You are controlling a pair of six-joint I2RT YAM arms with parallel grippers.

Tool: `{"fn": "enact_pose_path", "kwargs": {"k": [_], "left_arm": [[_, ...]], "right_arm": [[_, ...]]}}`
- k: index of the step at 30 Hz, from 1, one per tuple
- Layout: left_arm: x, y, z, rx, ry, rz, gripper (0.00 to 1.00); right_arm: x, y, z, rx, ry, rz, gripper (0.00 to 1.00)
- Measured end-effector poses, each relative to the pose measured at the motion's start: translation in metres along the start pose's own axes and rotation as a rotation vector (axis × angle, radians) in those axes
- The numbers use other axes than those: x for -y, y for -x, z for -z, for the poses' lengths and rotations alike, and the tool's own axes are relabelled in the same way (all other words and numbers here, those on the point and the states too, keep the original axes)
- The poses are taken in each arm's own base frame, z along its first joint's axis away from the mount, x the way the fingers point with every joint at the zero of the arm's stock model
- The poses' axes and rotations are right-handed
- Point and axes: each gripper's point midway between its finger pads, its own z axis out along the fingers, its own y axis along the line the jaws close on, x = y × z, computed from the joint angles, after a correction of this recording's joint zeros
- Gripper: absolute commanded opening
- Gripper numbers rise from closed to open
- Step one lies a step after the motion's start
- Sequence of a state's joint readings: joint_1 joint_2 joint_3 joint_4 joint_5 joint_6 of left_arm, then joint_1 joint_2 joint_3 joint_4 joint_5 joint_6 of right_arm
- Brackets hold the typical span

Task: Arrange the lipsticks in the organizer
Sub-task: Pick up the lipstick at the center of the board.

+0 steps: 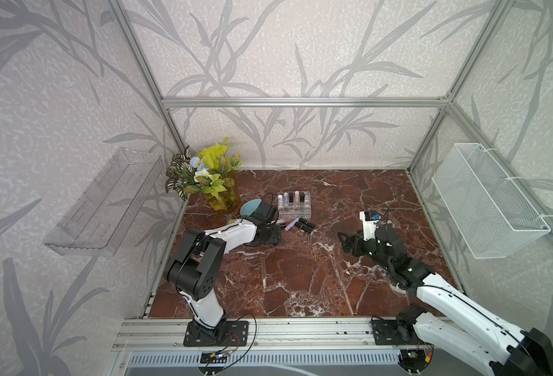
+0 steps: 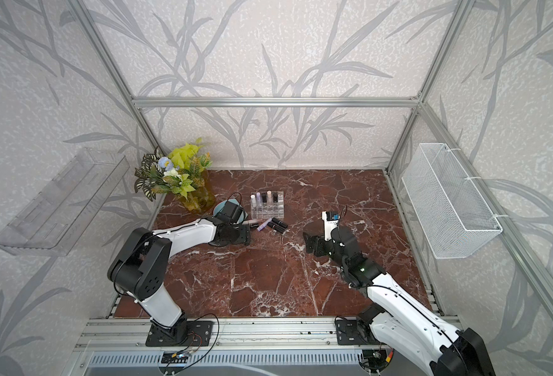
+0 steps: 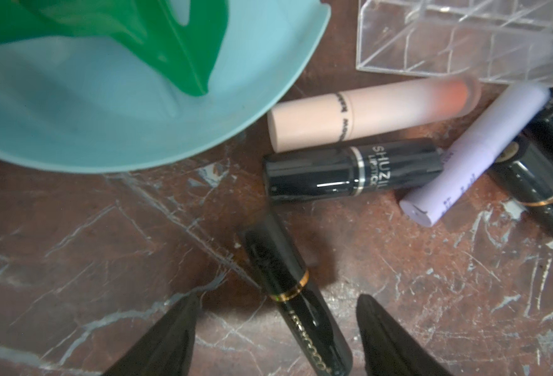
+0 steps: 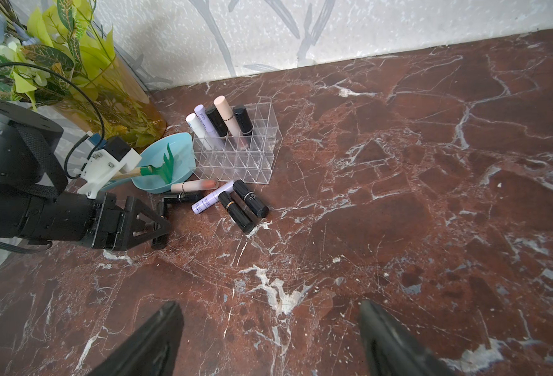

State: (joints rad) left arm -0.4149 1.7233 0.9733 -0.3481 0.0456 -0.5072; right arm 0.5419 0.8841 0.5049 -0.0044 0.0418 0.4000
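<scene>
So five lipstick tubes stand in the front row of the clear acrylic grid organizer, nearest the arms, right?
Wrong row. The five lipstick tubes stand in the back row of the clear acrylic grid organizer, nearest the wall, as the right wrist view shows.

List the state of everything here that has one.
organizer: upright, five standing lipsticks in the back row, the rest empty
loose lipsticks: lying on the table
left gripper: open, astride a black lipstick lying flat
right gripper: open, empty
bowl: upright, holding the green rake
</scene>
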Motion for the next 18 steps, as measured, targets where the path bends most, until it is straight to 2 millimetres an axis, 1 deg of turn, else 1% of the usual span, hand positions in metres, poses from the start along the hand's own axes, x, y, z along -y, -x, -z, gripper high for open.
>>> {"fn": "enact_pose_path", "kwargs": {"k": [5, 10, 18], "left_arm": [[-0.0003, 0.0022, -0.0023, -0.004, 0.002, -0.008, 0.61], [-0.0013, 0.0011, -0.0027, -0.009, 0.006, -0.014, 0.51], [-0.0027, -0.0011, -0.0027, -0.018, 0.012, -0.026, 0.49]], "right_arm": [[0.0015, -0.0011, -0.0003, -0.003, 0.0, -0.003, 0.89], [0.0015, -0.0007, 0.0, -0.004, 0.004, -0.005, 0.89], [0.0024, 0.0004, 0.0006, 0.0, 0.003, -0.008, 0.88]]}}
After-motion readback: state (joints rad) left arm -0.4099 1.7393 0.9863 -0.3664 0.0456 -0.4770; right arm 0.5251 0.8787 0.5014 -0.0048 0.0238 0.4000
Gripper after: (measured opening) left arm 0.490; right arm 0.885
